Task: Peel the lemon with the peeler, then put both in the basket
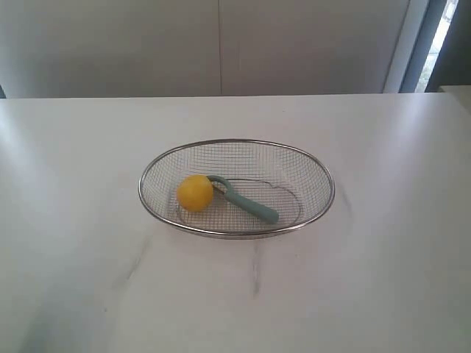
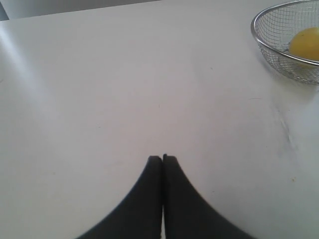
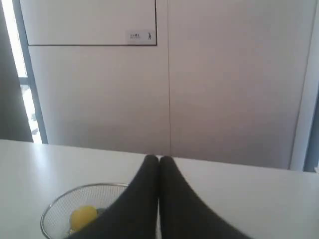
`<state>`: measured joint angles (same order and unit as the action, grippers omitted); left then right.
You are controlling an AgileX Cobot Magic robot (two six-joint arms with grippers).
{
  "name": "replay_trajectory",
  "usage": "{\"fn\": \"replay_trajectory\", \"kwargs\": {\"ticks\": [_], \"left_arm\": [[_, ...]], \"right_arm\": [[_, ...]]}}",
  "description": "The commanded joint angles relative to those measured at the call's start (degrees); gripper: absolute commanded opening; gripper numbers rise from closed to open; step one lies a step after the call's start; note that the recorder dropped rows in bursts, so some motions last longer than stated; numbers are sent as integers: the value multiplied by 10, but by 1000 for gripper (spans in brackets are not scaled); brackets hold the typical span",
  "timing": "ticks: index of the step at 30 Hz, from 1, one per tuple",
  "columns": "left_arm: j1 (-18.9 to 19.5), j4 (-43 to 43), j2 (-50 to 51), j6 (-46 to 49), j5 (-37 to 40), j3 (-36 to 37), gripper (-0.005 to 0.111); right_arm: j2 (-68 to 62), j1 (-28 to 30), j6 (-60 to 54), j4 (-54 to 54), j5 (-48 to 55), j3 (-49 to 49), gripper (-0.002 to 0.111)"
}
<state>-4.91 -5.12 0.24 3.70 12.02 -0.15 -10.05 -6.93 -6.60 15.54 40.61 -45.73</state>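
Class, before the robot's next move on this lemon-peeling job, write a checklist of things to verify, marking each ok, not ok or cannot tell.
1. Lemon inside the basket: ok.
2. Peeler inside the basket, its head next to the lemon: ok.
3. Left claw shut, holding nothing, over the table: ok.
4. Right claw shut, holding nothing: ok.
5. Lemon peeled: cannot tell; no cut skin shows from these views.
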Motion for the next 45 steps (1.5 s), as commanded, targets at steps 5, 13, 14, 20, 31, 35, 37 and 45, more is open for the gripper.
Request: {"fn": "replay_trajectory", "kwargs": {"ticks": [5,13,14,20,31,35,37,45], "left_arm": [[-4,-4,-2,2,0,2,0],[-4,-4,-2,2,0,2,0],[-4,-4,-2,2,0,2,0],[-4,-4,-2,2,1,2,0],[-4,-4,-2,2,4,2,0],[-4,-4,-2,2,4,2,0],[-4,-4,-2,2,4,2,0],[-4,-4,-2,2,4,2,0]], "right_arm": [[0,1,1,0,0,92,0],[0,1,1,0,0,158,0],[0,1,1,0,0,164,0],[0,1,1,0,5,172,0],[52,1,-1,0,-67,244,0],[101,1,-1,0,-176,315,0],[101,1,-1,0,-200,354,0],[101,1,-2,1,-238,457,0]]}}
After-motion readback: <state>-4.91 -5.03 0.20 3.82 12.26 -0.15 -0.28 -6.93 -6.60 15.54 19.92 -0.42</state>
